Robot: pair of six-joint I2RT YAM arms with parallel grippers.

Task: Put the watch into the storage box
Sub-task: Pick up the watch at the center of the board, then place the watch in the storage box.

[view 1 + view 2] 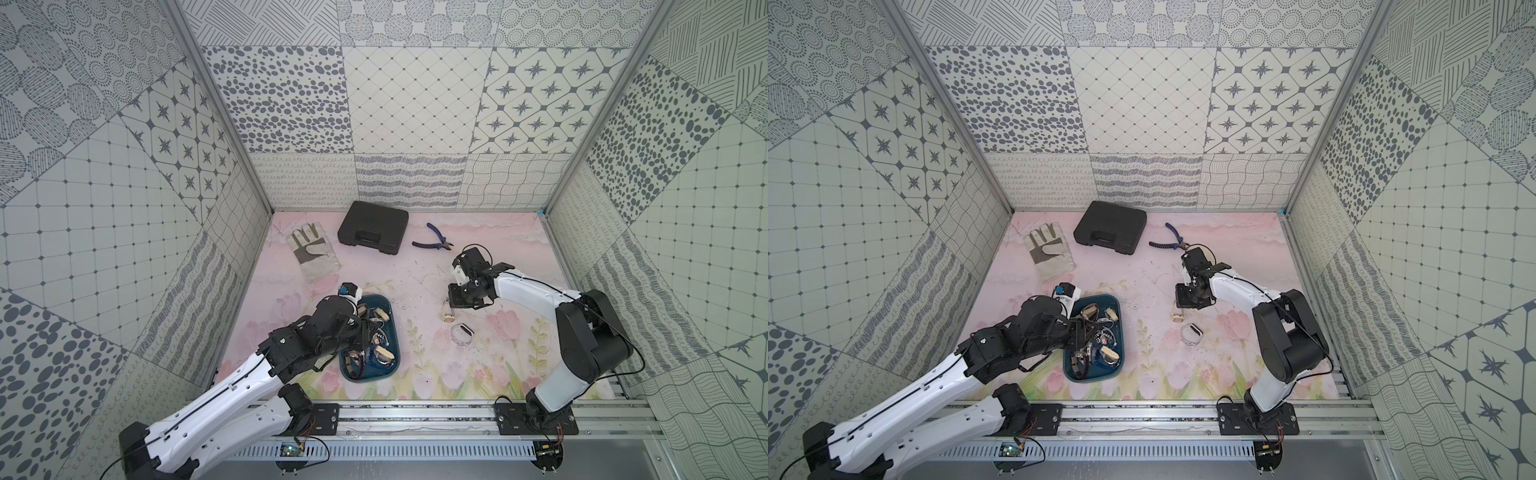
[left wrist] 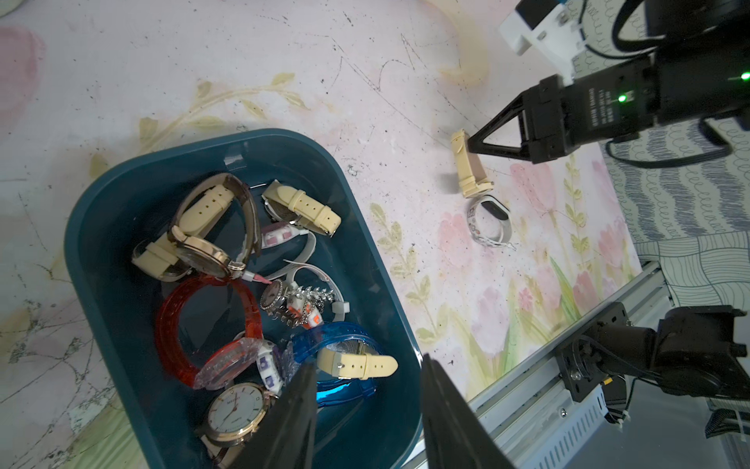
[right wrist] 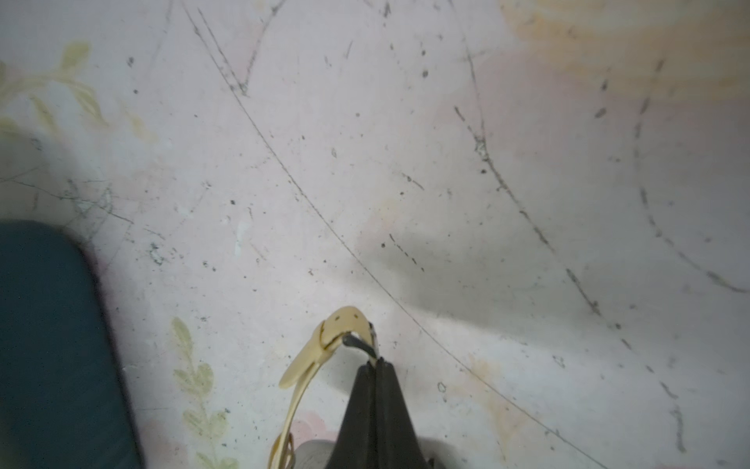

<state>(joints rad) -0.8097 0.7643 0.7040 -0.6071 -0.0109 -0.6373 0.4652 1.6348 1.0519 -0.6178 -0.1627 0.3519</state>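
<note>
A cream-strapped watch (image 1: pixel 448 312) (image 2: pixel 468 166) (image 3: pixel 324 349) stands on edge on the pink mat, right of the storage box. My right gripper (image 1: pixel 452 302) (image 3: pixel 375 359) is shut, its tips pinching the strap's upper end. A second watch (image 1: pixel 462 333) (image 2: pixel 491 219), with a white band and a black face, lies just in front of it. The storage box (image 1: pixel 398 357) (image 2: pixel 101 195) is a dark teal tray holding several watches. My left gripper (image 1: pixel 365 328) (image 2: pixel 367 361) hovers open over its near end, holding nothing.
A black hard case (image 1: pixel 372 227), blue-handled pliers (image 1: pixel 434 239) and a work glove (image 1: pixel 311 251) lie along the back. The metal rail (image 1: pixel 415 411) runs along the front edge. Patterned walls close in three sides.
</note>
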